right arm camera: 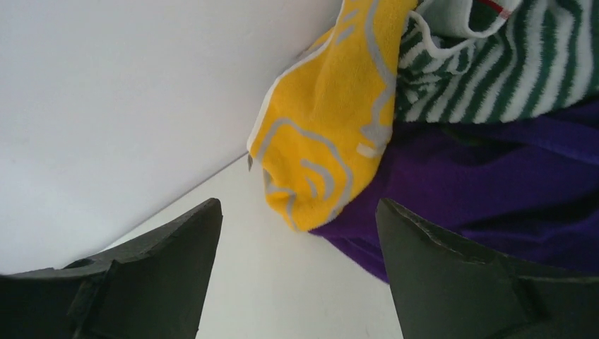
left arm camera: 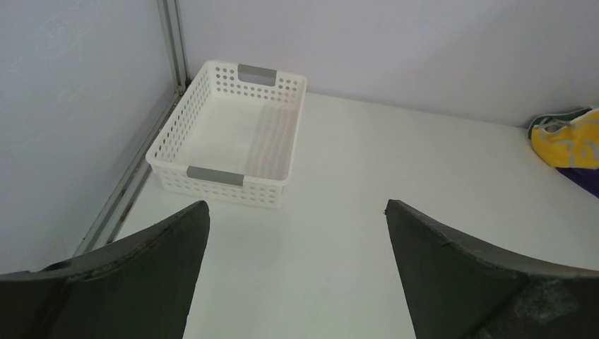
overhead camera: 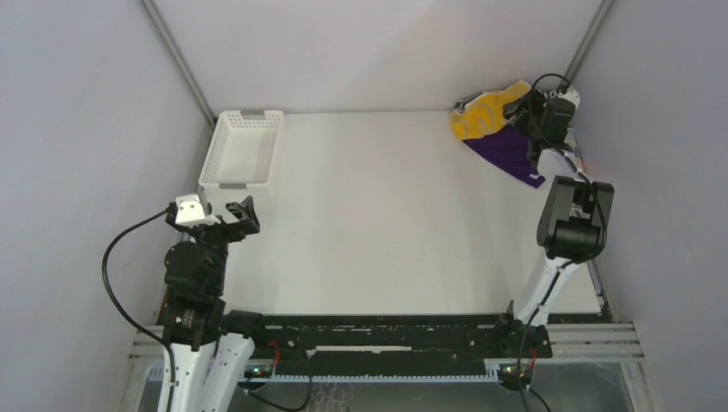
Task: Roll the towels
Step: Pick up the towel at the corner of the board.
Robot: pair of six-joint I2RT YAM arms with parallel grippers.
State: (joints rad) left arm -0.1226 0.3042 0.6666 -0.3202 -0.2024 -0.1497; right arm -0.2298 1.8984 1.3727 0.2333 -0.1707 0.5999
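**Both grippers spread wide, towels heaped in the far right corner**

Your right gripper [right arm camera: 297, 205] sits at the far right corner of the table [overhead camera: 386, 223], nose toward the heap of towels. Its two dark, wedge-shaped fingers [right arm camera: 155, 275] stand well apart and pinch nothing. The drooping tip of the yellow towel [right arm camera: 332, 120] shows in the gap between them, but as far as the wrist view shows, neither finger touches the cloth.

That yellow towel is nubby terry, looped with pale grey-white line patterns and edged in white. It lies draped over the top of the pile, close against the back wall [overhead camera: 369, 51]. Under it spreads the purple towel [right arm camera: 494, 183], a plain, soft-looking cloth in deep folds, with one corner trailing toward the near edge in the overhead view. Behind both, bunched up, is the green-and-white striped towel [right arm camera: 523, 70], its narrow stripes rumpled into creases. None of the three is rolled; they lie crumpled together in one heap.

Your left gripper [left arm camera: 295, 212] hangs over the near left of the table, well apart from the towels. Its fingers are likewise spread wide, with only bare tabletop between them. Ahead of it, in the far left corner, stands the white plastic basket [left arm camera: 173, 180]. It is rectangular and shallow, its walls perforated with rows of small round holes, with a grey handle strip at each short end. The tabletop is smooth, matte white.
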